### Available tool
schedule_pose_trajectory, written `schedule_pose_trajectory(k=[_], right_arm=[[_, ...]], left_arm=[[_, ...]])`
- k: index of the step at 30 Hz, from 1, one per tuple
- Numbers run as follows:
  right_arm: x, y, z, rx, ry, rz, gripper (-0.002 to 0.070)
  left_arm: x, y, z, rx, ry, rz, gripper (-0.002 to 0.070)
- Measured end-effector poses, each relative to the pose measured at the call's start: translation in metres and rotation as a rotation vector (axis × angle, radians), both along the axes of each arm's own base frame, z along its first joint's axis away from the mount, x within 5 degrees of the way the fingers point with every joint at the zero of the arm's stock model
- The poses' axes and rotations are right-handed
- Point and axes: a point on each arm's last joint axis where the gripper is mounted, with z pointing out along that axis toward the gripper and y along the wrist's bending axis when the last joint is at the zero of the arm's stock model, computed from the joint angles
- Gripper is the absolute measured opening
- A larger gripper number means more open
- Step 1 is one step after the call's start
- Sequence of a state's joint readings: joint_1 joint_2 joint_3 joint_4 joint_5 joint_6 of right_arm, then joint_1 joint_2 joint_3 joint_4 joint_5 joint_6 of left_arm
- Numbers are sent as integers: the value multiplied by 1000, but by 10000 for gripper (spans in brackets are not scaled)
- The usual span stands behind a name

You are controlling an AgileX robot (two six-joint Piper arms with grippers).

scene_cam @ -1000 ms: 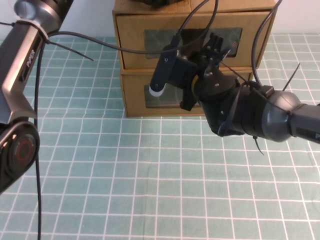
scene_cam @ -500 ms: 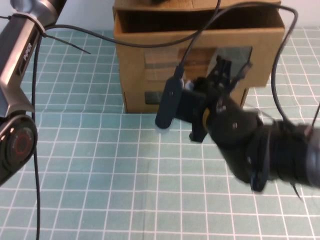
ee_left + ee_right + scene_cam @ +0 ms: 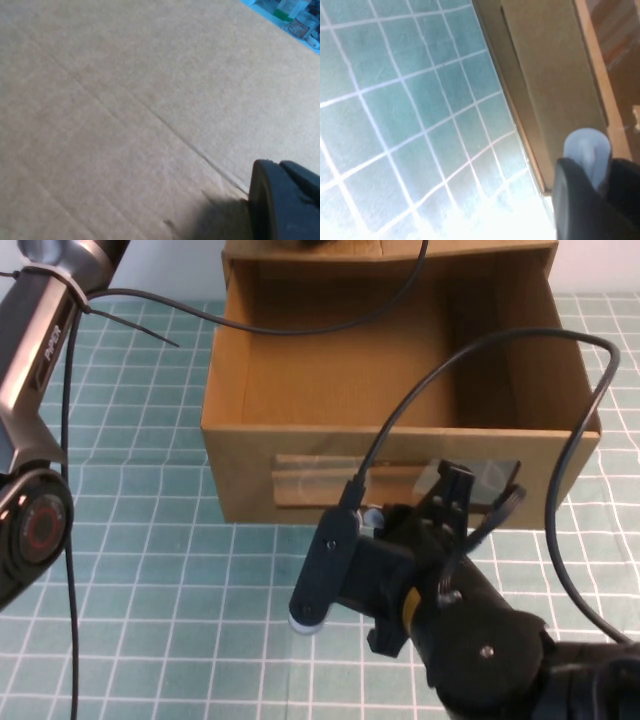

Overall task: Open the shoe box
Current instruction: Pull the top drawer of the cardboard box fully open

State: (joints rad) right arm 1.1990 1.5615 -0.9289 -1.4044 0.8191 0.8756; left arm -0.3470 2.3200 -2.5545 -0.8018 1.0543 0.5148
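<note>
The shoe box (image 3: 330, 390) fills the upper centre of the high view, its drawer (image 3: 240, 465) now drawn well out toward the camera, where a second ago it sat flush in the stack; the cardboard interior shows bare. The right gripper (image 3: 480, 490), at lower centre, has backed away with it, jaws set narrow and apparently pinched on the drawer's windowed front. The left gripper (image 3: 280, 200) rests against the box's cardboard, its opening impossible to tell. The opening looks all but complete.
</note>
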Motion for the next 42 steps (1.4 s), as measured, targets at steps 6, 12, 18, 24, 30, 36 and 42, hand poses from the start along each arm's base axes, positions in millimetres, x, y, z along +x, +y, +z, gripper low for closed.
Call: schedule_pose_trajectory(k=[6,12,18,24,30,36,42], right_arm=[[-9,-7,-3,-4,30,-17,106],[-10,-9,-4,17,43,-31,106],[-13,-7,-3,118,143,-106,318],[-26,-4,27,276,209,63,517],[-52,-24,88,582,232,275,522],[-66,-78,153,798,120,256,362],[-69,-146,184,873,14,2,32]], left_arm=[[0,0,0,0,0,0,-5],[0,0,0,0,0,0,-5],[0,4,4,-13,8,8,-5],[-10,8,21,25,-17,-19,-5],[-45,26,70,95,-92,-39,-5],[-118,59,163,81,-286,55,-5],[-196,97,226,80,-433,194,-5]])
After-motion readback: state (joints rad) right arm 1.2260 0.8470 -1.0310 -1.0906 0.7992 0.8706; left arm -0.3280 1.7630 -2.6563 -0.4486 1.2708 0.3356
